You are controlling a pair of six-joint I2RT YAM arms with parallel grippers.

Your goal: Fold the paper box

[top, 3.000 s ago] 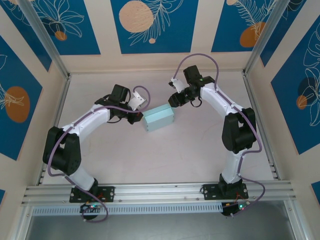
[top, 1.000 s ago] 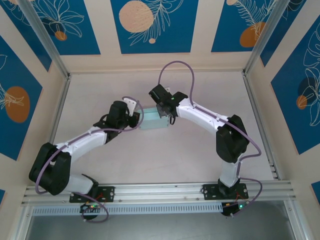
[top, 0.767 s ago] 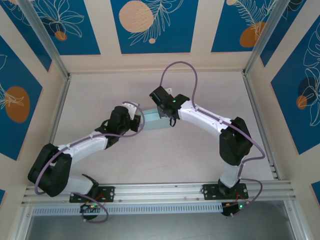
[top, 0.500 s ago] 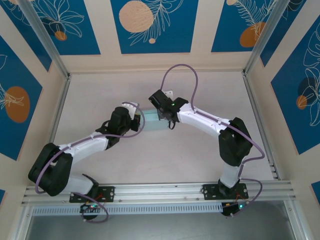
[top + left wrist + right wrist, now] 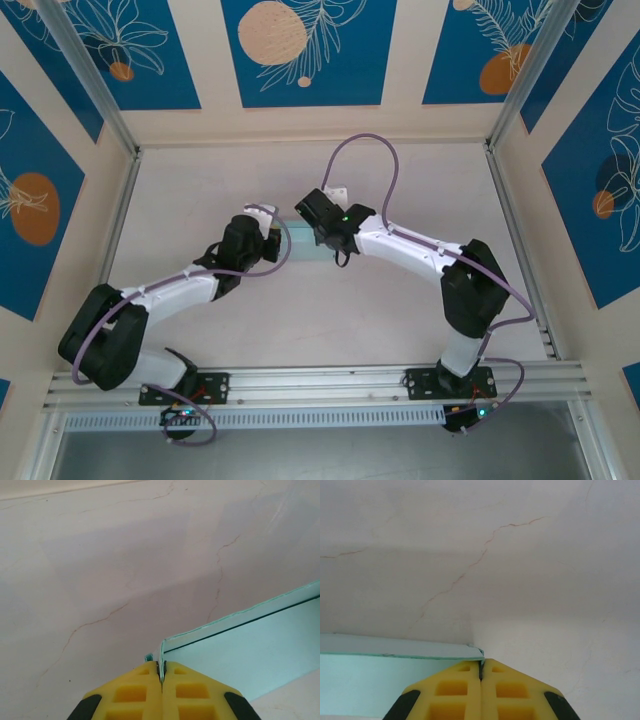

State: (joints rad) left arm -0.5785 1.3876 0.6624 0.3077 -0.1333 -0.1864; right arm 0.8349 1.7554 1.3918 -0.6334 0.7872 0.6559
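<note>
The paper box [image 5: 300, 245] is pale light-blue and sits mid-table, mostly covered by the two wrists. My left gripper [image 5: 275, 240] is at its left end and my right gripper [image 5: 318, 228] is over its right end. In the left wrist view the yellow fingers [image 5: 135, 695] are shut on a thin upright edge of the box [image 5: 250, 657], whose wall runs off to the right; the left gripper [image 5: 161, 667] pinches that edge. In the right wrist view the right gripper [image 5: 481, 664] is shut on the box's corner edge, the box [image 5: 380, 672] lying to the left.
The pale table [image 5: 300, 320] has hairline cracks in its surface. Cream walls with blue panels [image 5: 305, 50] enclose the back and sides. An aluminium rail [image 5: 320, 380] runs along the near edge by the arm bases.
Three seconds ago both grippers stood beside the box. Since then the right one has closed onto its end, and over the last second the right wrist has slid left over the box.
</note>
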